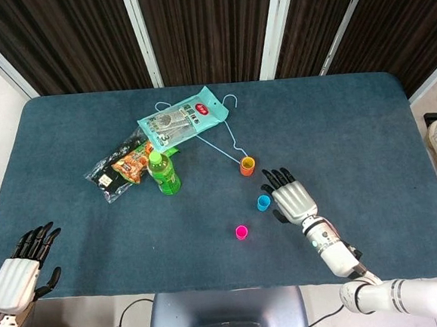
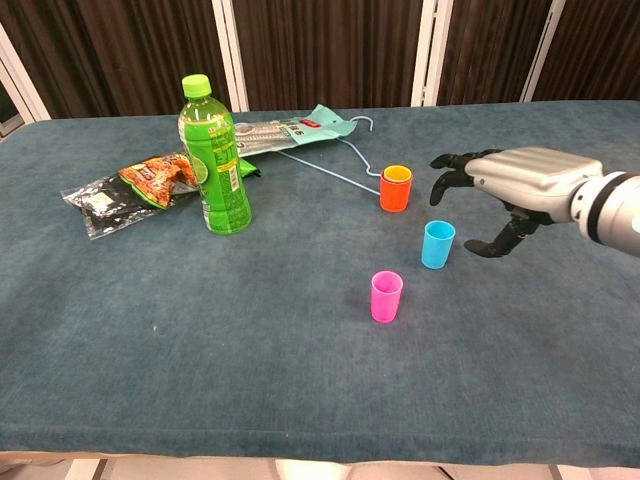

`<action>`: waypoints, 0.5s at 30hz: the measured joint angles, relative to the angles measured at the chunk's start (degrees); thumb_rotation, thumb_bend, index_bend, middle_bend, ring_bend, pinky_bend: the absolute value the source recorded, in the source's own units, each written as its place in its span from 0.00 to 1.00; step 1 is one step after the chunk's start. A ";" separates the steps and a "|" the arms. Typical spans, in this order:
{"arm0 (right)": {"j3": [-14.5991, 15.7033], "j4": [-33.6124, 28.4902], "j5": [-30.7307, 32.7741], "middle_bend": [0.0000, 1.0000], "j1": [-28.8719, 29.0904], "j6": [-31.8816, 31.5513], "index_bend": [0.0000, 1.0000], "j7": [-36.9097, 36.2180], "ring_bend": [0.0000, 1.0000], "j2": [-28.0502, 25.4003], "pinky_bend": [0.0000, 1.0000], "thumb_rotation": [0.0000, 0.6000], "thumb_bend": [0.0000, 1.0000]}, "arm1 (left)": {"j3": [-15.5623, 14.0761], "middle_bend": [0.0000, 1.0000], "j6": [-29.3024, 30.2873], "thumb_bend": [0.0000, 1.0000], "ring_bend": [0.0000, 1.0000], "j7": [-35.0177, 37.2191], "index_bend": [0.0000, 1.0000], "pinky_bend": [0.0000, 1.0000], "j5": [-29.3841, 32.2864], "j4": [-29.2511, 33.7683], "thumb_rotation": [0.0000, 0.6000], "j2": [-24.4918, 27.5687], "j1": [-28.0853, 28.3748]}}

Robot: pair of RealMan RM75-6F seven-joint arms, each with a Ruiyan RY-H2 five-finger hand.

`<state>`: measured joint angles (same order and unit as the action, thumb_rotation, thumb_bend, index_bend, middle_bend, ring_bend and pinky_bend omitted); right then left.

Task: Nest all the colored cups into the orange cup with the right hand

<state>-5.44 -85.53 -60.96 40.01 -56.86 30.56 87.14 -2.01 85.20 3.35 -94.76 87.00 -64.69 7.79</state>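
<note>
The right hand (image 2: 520, 192) is held above the table with its fingers spread apart and slightly curved; nothing is held in it. The small blue plastic cup (image 2: 437, 244) stands upright just beside that hand, on the side toward the robot's left, with the fingertips held low near it and not touching it. The cup's long axis is vertical, mouth upward. The small orange plastic cup (image 2: 396, 188), which already carries a yellow cup (image 2: 398, 174) nested inside, stands beyond the blue cup, farther from the robot. The small pink plastic cup (image 2: 386, 296) stands nearer the robot, apart from both. The left hand (image 1: 18, 267) is seen only in the head view, over the table's near left corner, fingers apart and empty, well apart from every cup. The blue cup is judged the next item to be taken.
</note>
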 measured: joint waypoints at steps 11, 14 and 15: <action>-1.50 4.97 2.48 0.00 1.59 1.62 0.50 0.82 0.00 4.55 0.00 1.00 0.48 | -0.04 0.00 0.30 0.44 0.00 0.44 0.00 0.11 0.10 -0.08 1.00 0.22 -0.17; -1.79 5.80 3.21 0.00 1.88 1.83 0.52 1.21 0.00 5.48 0.00 1.00 0.48 | -0.04 0.00 0.30 0.44 0.00 0.45 0.00 0.11 0.10 -0.05 1.00 0.22 -0.17; -1.91 5.95 3.43 0.00 1.96 1.93 0.53 1.21 0.00 5.73 0.00 1.00 0.48 | -0.05 0.00 0.31 0.44 0.00 0.47 0.00 0.11 0.09 -0.05 1.00 0.23 -0.17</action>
<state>-7.35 -79.58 -57.53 41.97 -54.92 31.77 92.87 -2.06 85.51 3.82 -94.67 86.94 -64.47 7.61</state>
